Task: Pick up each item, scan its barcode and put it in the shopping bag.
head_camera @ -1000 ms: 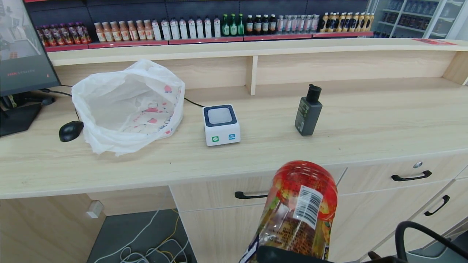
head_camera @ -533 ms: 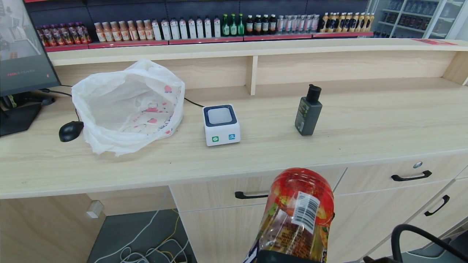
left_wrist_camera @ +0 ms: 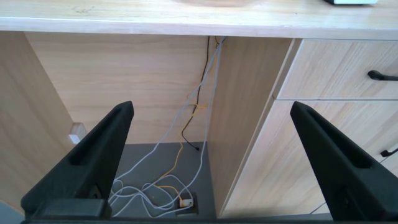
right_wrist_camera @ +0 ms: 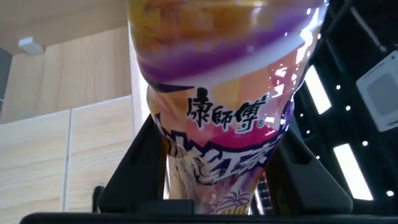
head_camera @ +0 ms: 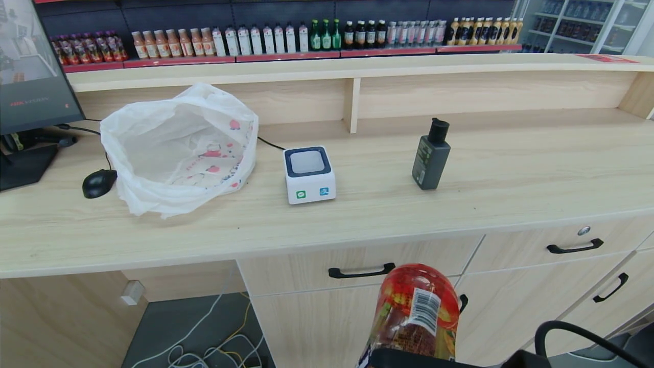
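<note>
Holding: the right gripper is clamping the drink bottle, one finger on each side of its body.
Idling: the left gripper is hanging with its fingers spread wide and nothing between them, facing the cables under the counter.
Bottle position: it is sitting at 5 o'clock in the head view, below the counter edge and in front of the drawer handle, tilted, with its barcode patch facing up.
Handling: it is looking like a filled plastic bottle, so probably moderately heavy. The glossy wrap is likely slippery, and the thin wall is likely giving under a hard squeeze.
Grip advice: taking it around the middle, clear of the barcode, is looking best.
Scanner: it is standing on the counter at 11 o'clock from the bottle, window up.
Shopping bag: it is lying open-mouthed at 10 o'clock, just beside the scanner, soft and likely to collapse.
Dark bottle: it is standing upright at 12 o'clock, waiting.
Obstacles: the counter edge is lying between the bottle and the scanner, and the mouse is touching the bag's 9 o'clock side.
</note>
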You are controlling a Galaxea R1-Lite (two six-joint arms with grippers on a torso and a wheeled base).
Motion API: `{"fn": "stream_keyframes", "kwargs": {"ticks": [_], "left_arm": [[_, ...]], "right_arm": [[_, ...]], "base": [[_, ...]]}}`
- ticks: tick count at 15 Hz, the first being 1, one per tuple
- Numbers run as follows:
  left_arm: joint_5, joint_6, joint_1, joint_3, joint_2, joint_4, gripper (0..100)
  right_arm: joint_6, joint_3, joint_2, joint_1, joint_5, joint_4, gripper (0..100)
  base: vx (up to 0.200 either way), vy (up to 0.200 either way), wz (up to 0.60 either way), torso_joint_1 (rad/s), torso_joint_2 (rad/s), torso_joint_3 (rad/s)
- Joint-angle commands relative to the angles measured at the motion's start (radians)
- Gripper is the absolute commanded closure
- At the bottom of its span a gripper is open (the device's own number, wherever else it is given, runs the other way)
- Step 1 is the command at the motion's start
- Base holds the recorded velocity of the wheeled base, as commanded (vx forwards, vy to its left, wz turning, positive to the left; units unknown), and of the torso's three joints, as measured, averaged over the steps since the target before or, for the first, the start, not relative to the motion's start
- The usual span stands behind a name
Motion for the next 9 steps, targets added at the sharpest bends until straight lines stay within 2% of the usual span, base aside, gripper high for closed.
{"fn": "stream_keyframes", "kwargs": {"ticks": [1,4,8,9], "left_arm": [[0.000,0.000,0.000,0.000,0.000,0.000,0],[0.000,0.000,0.000,0.000,0.000,0.000,0],[0.000,0.000,0.000,0.000,0.000,0.000,0],[0.000,0.000,0.000,0.000,0.000,0.000,0]], "right_arm": [[0.045,0.010,0.001,-0.001,0.000,-0.001,100],[0.234,0.064,0.004,-0.006,-0.003,-0.001,100],[0.438,0.071,0.025,-0.032,-0.004,-0.001,100],[0.530,0.065,0.045,-0.061,-0.004,-0.001,100]], "base": [[0.000,0.000,0.00,0.000,0.00,0.000],[0.000,0.000,0.00,0.000,0.00,0.000],[0.000,0.000,0.00,0.000,0.00,0.000],[0.000,0.000,0.00,0.000,0.00,0.000]]}}
